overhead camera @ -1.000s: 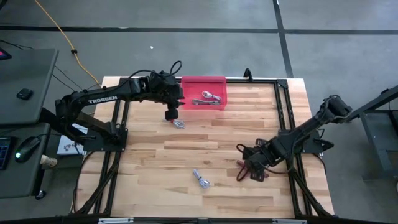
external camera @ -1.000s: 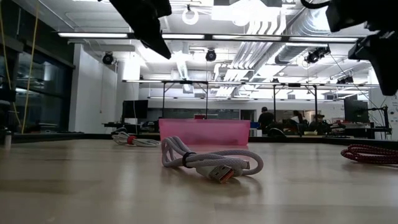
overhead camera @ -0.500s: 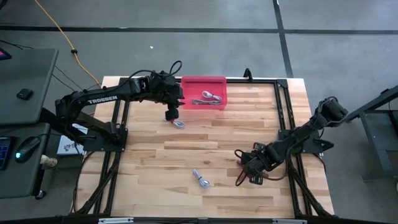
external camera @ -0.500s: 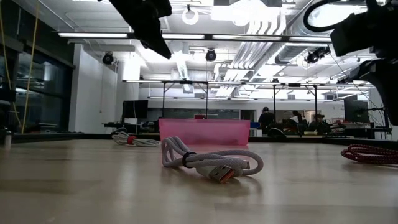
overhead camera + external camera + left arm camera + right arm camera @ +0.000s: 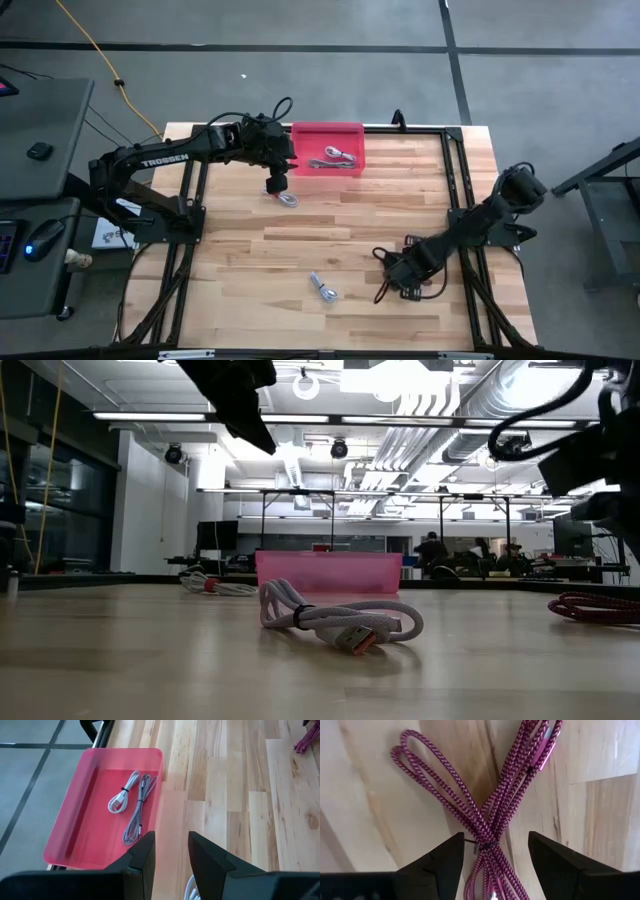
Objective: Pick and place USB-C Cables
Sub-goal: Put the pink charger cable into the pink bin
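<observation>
A dark red cable bundle lies flat on the wood. My right gripper is open just above it, a finger on either side of its dark tie, and I see no touch. The gripper covers most of it in the high view. The low view shows the dark red cable at the right. My left gripper is open and hovers over a white cable beside the pink bin. Two more cables lie in the pink bin. Another white cable rests near the table's near edge.
Black frame rails run along the table's sides and far edge. Bare wood lies between the two arms. A yellow cord trails on the floor beyond the far left corner. People and desks show in the room behind the table in the low view.
My right gripper has moved slightly toward the table's near edge and come down over the dark red cable, its elbow sinking. The cables have stayed where they were.
</observation>
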